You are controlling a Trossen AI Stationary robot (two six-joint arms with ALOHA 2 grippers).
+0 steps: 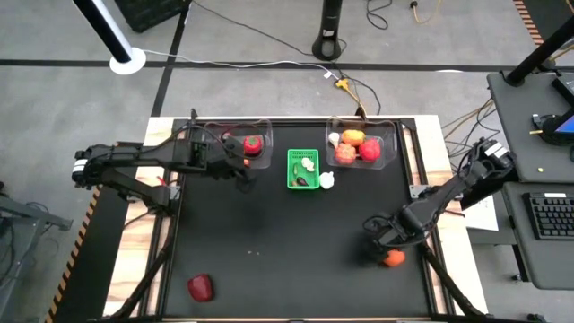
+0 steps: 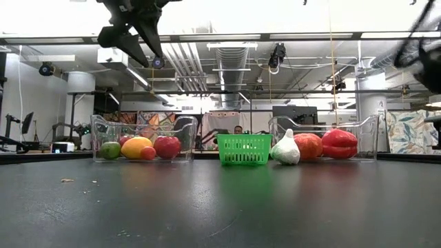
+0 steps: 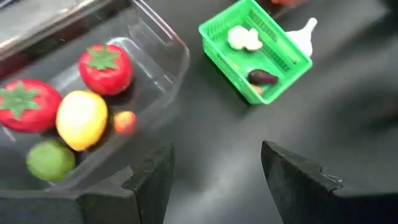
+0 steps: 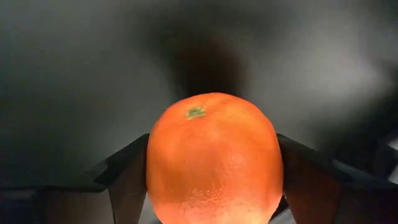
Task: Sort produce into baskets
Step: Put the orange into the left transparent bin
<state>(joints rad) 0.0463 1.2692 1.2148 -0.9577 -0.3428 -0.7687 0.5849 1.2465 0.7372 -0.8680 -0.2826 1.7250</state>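
Note:
My right gripper [image 1: 386, 251] is shut on an orange [image 4: 211, 162] near the table's near right corner; the orange also shows in the high view [image 1: 393, 258]. My left gripper [image 3: 217, 180] is open and empty, above the table beside the left clear bin [image 1: 215, 135], and shows high up in the low view [image 2: 131, 27]. That bin holds two red tomatoes, a lemon [image 3: 81, 118], a lime and a small orange piece. The green basket [image 1: 292, 170] holds a white piece and a dark purple one. The right clear bin [image 1: 390, 144] holds orange and red produce. My right gripper pinches the orange between its two fingers, one finger [image 4: 127, 180] on each of two opposite sides [image 4: 158, 168], with the stem end [image 4: 196, 112] facing away from the wrist. Whether the orange rests on the table or is lifted clear, I cannot tell.
A white garlic [image 1: 327, 179] lies on the table against the green basket's right side. A red pepper [image 1: 200, 287] lies near the table's near left corner. The dark tabletop between the bins and the near edge is bare apart from the pepper and the orange in my right gripper.

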